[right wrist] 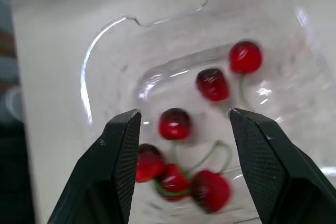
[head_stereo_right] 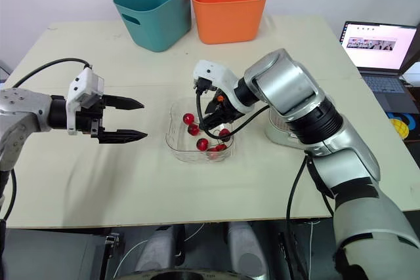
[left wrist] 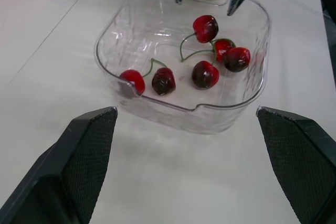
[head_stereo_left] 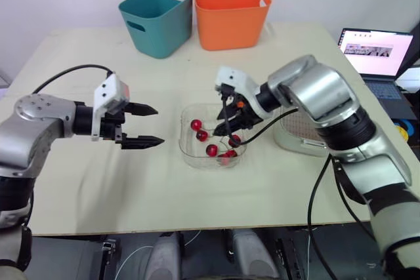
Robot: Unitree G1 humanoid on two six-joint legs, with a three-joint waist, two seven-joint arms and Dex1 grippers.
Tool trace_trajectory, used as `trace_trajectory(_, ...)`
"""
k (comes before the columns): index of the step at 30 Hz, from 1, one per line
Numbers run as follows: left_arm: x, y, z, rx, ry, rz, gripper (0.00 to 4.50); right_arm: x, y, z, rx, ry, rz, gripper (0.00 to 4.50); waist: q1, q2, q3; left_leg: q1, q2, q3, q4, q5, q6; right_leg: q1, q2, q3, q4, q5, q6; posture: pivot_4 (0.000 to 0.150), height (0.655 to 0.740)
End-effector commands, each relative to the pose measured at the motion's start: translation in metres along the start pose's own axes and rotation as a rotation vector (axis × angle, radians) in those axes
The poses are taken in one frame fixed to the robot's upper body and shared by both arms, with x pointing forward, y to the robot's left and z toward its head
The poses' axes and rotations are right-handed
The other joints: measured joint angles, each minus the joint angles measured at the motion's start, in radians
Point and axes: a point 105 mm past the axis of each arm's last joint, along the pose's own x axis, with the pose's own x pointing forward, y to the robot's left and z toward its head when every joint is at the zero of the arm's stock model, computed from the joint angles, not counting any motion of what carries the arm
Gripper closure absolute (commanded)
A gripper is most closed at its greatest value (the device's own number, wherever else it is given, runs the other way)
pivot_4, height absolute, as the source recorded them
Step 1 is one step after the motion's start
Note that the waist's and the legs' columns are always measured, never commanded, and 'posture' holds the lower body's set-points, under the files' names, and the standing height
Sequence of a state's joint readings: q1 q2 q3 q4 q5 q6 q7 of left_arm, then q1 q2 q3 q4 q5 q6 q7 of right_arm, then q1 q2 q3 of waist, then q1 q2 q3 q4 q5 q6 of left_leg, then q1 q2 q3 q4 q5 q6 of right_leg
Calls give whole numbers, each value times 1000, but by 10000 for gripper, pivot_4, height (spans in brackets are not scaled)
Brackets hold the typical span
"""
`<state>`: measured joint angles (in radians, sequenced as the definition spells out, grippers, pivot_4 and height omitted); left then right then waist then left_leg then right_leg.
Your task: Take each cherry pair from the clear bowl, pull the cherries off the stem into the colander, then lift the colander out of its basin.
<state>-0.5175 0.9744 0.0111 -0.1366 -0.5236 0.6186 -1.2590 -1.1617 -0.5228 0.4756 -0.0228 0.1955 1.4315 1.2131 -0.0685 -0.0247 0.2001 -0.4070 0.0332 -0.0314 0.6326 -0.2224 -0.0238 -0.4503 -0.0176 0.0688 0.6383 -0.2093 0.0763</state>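
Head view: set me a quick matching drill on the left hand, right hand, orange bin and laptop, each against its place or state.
1. left hand
2. right hand
3. orange bin
4. laptop

A. far side of the table, beside the teal bin
B. open, over the cherries in the clear bowl
C. beyond the table's right edge
D. open, beside the clear bowl, not touching it

Pairs: 1-D, 2-B, 3-A, 4-C

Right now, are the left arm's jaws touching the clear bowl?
Apart. In the left eye view, a strip of bare table shows between the open jaws of the left gripper and the clear bowl.
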Motion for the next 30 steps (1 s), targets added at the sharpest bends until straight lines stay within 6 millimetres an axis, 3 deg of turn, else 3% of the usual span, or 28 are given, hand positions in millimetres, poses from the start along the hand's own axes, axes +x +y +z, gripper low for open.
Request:
trace_trajectory(1, -4, 1, 6, 60, 14, 0, 0, 6, -1, 5, 178, -9, -23, 16052, -1, 0, 0, -1, 0, 0, 0, 0, 0, -1, 0, 0, 0, 0, 0, 1500, 7400)
trace_trajectory(9, -6, 1, -3, 64, 53, -7, 0, 34, -10, 22, 298, -69, -105, 16052, -2, 0, 0, -2, 0, 0, 0, 0, 0, -3, 0, 0, 1, 1, 2, 1500, 7400)
trace_trajectory(13, -6, -2, -2, 65, 51, -5, 0, 40, -14, 18, 296, -64, -185, 16052, -1, 0, 0, -2, 0, 0, 0, 0, 0, -3, 0, 0, 1, 1, 2, 1500, 7400)
trace_trajectory(30, -7, -8, 3, 59, 64, 0, 0, 61, -7, 6, 298, -11, -200, 16052, -4, 0, 0, -2, 0, 0, -1, 0, 0, -4, 1, 1, 2, 1, 2, 1500, 7400)
